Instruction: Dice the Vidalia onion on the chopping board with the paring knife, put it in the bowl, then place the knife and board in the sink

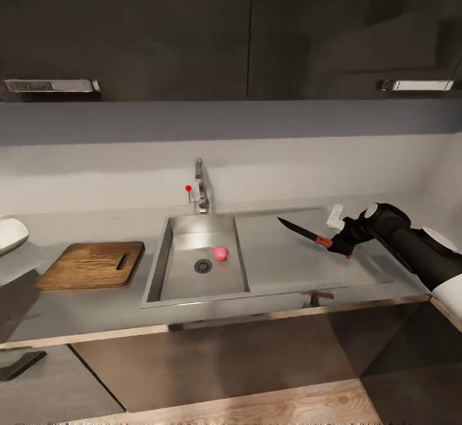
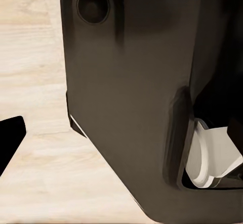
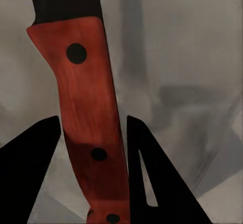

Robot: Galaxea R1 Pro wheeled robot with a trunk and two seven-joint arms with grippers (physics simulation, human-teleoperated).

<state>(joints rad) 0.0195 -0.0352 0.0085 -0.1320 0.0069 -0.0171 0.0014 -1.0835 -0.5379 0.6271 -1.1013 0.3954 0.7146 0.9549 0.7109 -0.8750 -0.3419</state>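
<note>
Your right pincer is clamped on the paring knife, gripping its orange-red handle. In the right wrist view, the two dark fingers sit on either side of the handle, which shows three dark rivets. The knife hangs above the flat drainboard side of the sink, with the dark blade pointing up and toward the basin. Whether the knife is clear of the drainboard surface or just skimming it, you cannot tell from the head view.

The Vidalia onion lies in the sink basin, just beside the round drain, on the side nearer the drainboard. It shows as a small pink ball. The chrome tap with its red knob stands behind the basin.

The chopping board lies flat on the tabletop to the left of the sink, with its slot-shaped handle hole at the end nearer the basin. The white bowl sits further left, at the edge of the head view, apart from the board.

Your left pincer is low, beside the robot's dark body and over the light wood floor. One dark fingertip shows in the left wrist view, so you cannot tell whether that pincer is apart or together.
</note>
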